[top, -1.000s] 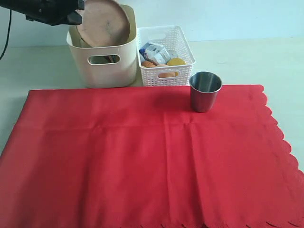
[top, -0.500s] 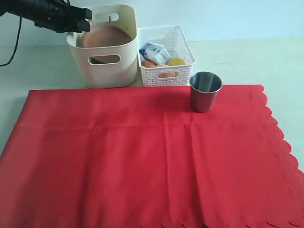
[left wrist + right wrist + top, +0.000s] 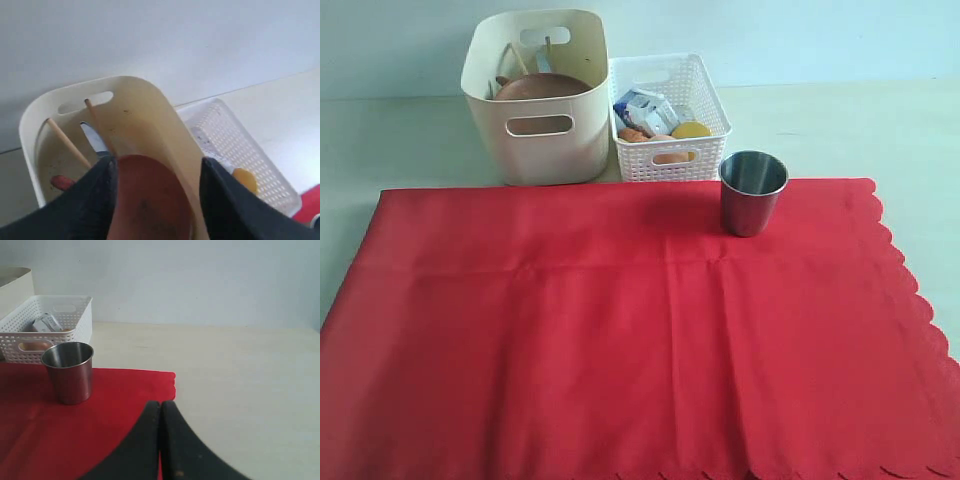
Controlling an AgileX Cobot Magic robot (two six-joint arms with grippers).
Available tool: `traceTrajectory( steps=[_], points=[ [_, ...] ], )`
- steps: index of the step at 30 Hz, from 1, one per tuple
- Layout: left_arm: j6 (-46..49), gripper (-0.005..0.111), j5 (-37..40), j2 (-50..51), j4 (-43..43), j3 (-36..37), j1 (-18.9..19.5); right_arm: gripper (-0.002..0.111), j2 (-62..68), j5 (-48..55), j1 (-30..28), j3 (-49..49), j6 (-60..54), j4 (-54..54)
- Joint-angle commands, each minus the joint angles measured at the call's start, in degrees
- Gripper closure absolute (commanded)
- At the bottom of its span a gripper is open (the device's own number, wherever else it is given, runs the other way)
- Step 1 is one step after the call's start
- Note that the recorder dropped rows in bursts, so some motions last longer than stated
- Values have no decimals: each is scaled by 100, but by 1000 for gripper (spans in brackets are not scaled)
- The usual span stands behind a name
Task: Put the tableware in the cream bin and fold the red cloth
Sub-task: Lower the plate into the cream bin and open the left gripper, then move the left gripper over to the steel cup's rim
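Steel cup (image 3: 753, 190) upright on flat red cloth (image 3: 620, 330) — shiny, left claw (image 3: 157, 167) spread apart, right claw (image 3: 160, 407) closed

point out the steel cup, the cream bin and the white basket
steel cup (image 3: 751, 210), exterior view, side wall
cream bin (image 3: 535, 162), exterior view, front wall under the handle hole
white basket (image 3: 705, 160), exterior view, front lattice wall

Everything is being lit brightly and evenly by soft light; a faint shadow is being cast on the red cloth (image 3: 620, 330) beside the steel cup (image 3: 753, 192). The dark fingers (image 3: 82, 212) are being blurred in both wrist views
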Motion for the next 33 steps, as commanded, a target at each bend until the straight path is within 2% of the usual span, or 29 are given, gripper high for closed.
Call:
traceTrajectory(
  steps=[1, 4, 6, 11, 28, 33],
  points=[
    [-621, 57, 703, -516, 137, -52, 11, 108, -38, -62, -27, 28, -13, -1],
    [-1097, 57, 1472, -762, 258, -52, -34, 108, -38, -62, -27, 28, -13, -1],
    [-1321, 57, 1939, -786, 580, -52, -201, 108, -38, -62, -27, 28, -13, -1],
    [-1897, 57, 2277, -786, 1336, 95, -907, 108, -38, -62, -27, 28, -13, -1],
    [-2525, 57, 1625, -417, 1634, 95, -2659, 108, -38, -73, -27, 28, -13, -1],
    [-2715, 51, 1324, -58, 1656, 95, -3092, 108, -38, -73, -27, 28, -13, -1]
  ],
)
